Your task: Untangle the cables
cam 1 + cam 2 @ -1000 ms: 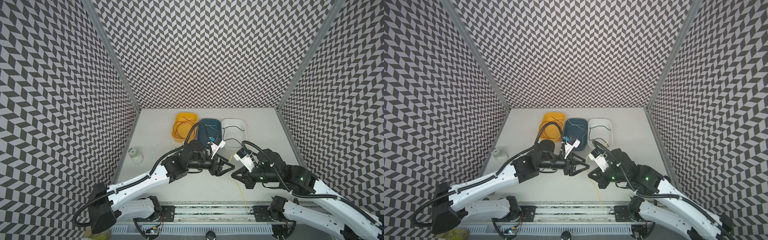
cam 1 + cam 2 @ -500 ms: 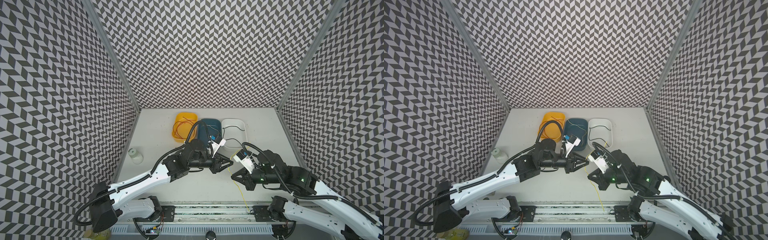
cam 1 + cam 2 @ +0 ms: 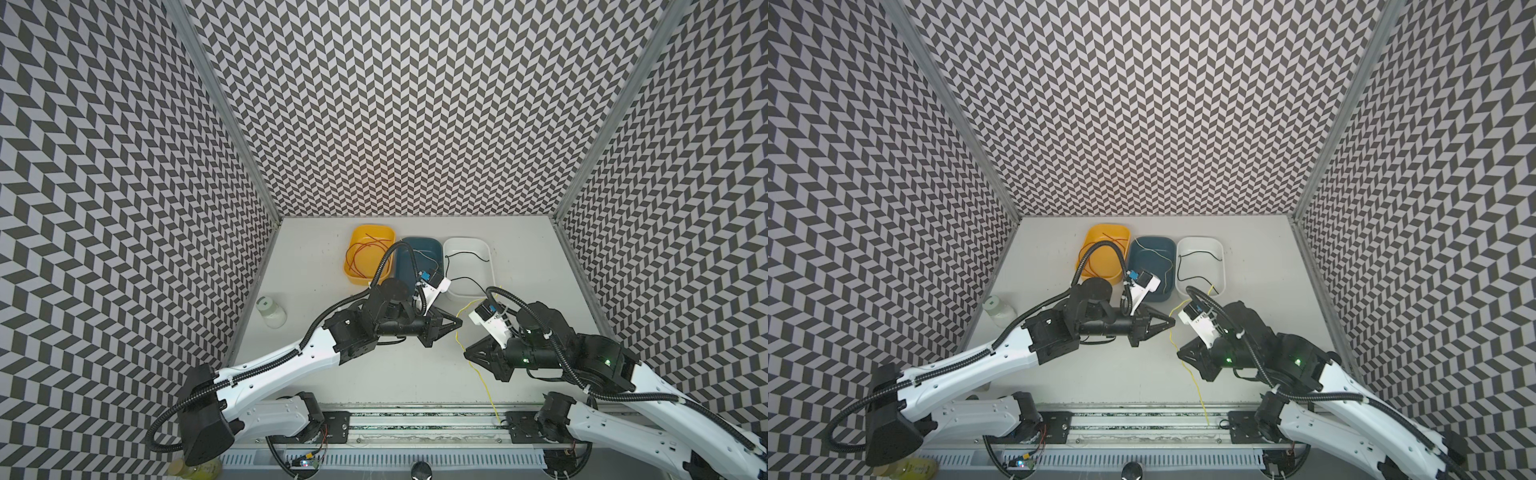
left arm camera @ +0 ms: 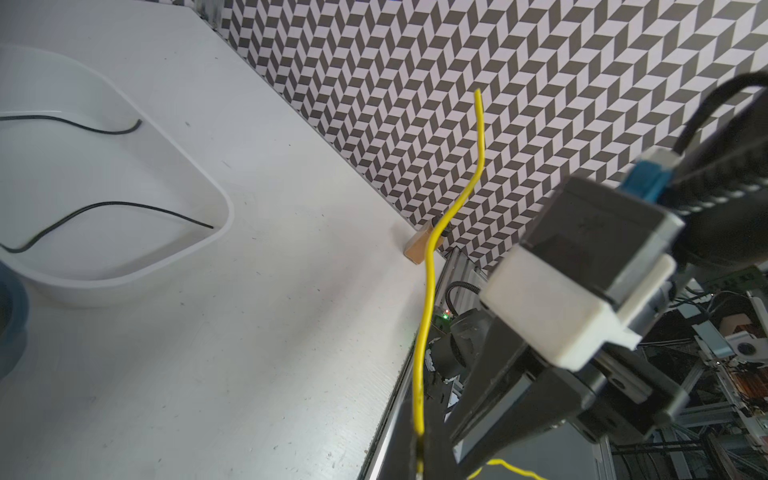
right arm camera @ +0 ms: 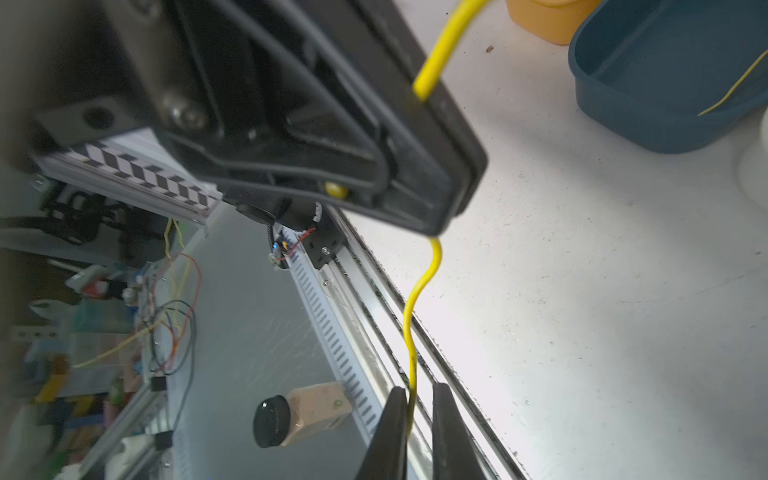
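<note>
Left wrist view: the left hand is fully closed on the yellow cable, which is pinched at its fingertips. Ahead of the grip the cable's free end rises in a loose curve, clear of the table.

Right wrist view: the right hand stands slightly parted. The same cable passes between its fingers with a gap showing beside it, so it is not clamped.

In both top views the two hands face tip to tip, near but apart. The cable runs from the left hand's tips past the right hand's tips. Behind the right hand it crosses the table's front edge onto the rail.

Beyond the left hand stand three trays in a row. The yellow tray holds red and orange cables. The blue tray holds a thin yellowish cable. The white tray, just beyond both hands, holds black cables.
</note>
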Robot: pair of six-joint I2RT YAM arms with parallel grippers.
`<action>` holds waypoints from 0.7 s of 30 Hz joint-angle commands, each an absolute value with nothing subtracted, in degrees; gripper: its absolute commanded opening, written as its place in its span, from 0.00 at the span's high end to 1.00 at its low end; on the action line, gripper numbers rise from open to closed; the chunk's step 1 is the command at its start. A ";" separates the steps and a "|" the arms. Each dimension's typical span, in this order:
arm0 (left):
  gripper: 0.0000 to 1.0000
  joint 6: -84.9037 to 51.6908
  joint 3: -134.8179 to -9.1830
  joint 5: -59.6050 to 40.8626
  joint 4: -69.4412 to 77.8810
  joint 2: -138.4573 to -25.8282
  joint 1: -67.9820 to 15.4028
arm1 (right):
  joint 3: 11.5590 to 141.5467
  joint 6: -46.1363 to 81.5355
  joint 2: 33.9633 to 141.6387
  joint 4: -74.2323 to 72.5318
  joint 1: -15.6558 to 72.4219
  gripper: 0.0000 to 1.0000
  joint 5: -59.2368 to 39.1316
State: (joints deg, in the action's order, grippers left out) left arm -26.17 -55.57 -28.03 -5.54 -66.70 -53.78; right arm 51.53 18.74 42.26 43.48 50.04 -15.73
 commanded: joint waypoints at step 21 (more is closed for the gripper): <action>1.00 0.37 -71.16 17.69 -8.06 -78.79 -42.90 | 52.39 17.01 17.21 54.04 50.36 0.26 27.06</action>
State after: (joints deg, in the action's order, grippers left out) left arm -4.16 -70.06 8.36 -13.87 -77.14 -43.13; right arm 53.82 15.92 19.27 54.61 50.04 21.10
